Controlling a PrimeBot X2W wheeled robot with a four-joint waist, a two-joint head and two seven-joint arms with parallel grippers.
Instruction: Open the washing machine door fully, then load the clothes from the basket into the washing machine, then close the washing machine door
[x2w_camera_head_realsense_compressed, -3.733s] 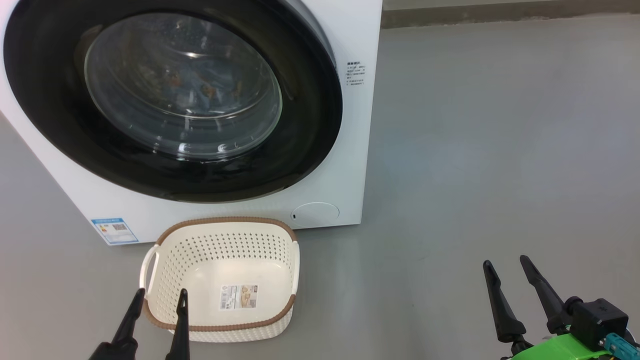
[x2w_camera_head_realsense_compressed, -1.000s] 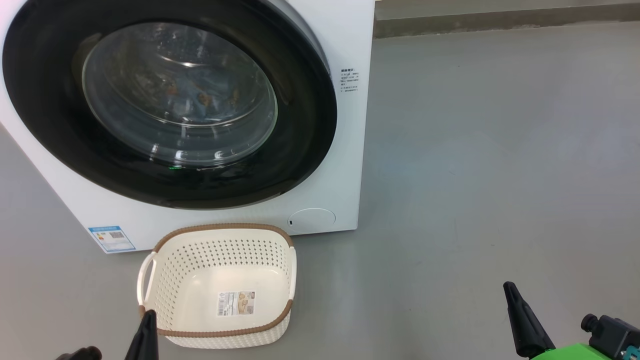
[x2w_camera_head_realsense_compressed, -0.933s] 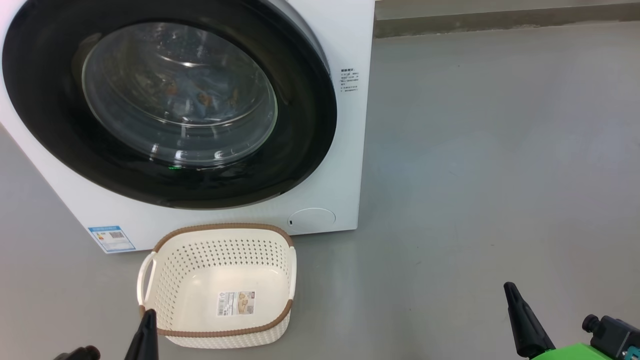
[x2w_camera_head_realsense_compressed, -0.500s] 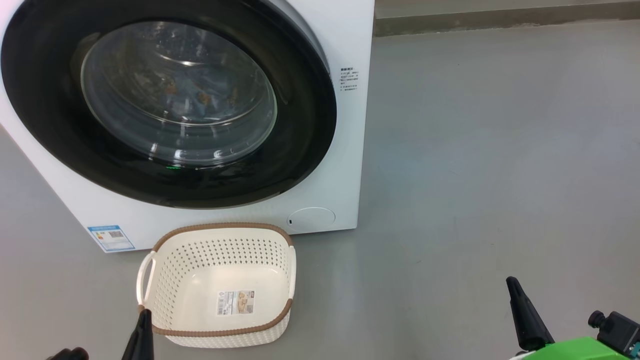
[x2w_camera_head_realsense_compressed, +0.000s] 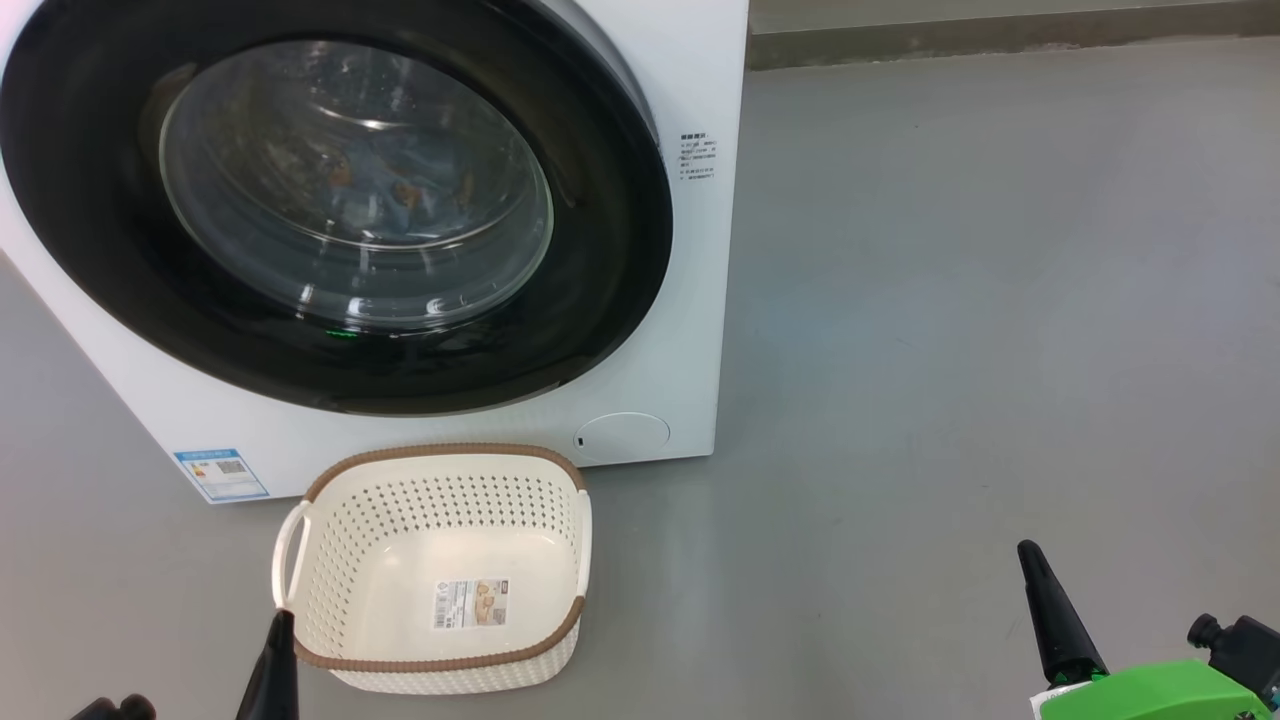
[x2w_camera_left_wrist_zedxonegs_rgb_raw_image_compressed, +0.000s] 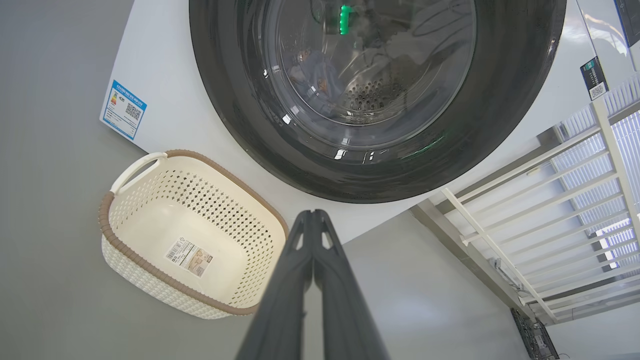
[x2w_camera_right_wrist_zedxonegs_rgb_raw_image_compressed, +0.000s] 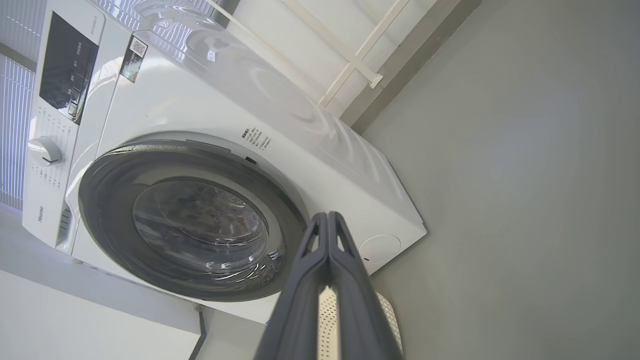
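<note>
Your left pincer (x2w_camera_left_wrist_zedxonegs_rgb_raw_image_compressed: 313, 215) is clenched on nothing, its fingers pressed flat together, hanging over the floor (x2w_camera_head_realsense_compressed: 950, 350) at the basket's 7 o'clock in the head view. Your right pincer (x2w_camera_right_wrist_zedxonegs_rgb_raw_image_compressed: 328, 216) is likewise clenched and bare, well apart at that view's 4 o'clock. The basket (x2w_camera_head_realsense_compressed: 440, 455) stands empty on the floor, just beside the washing machine (x2w_camera_head_realsense_compressed: 690, 330), at the door's 6 o'clock. The washing machine door (x2w_camera_head_realsense_compressed: 600, 250) looks seated flush, and the clothes (x2w_camera_head_realsense_compressed: 400, 190) lie behind its glass in the drum. I judge the job complete. If you test the latch, push on the stiff black ring, not the bulging glass. Both are glossy, so your fingers may skid. The clothes are soft and light.
</note>
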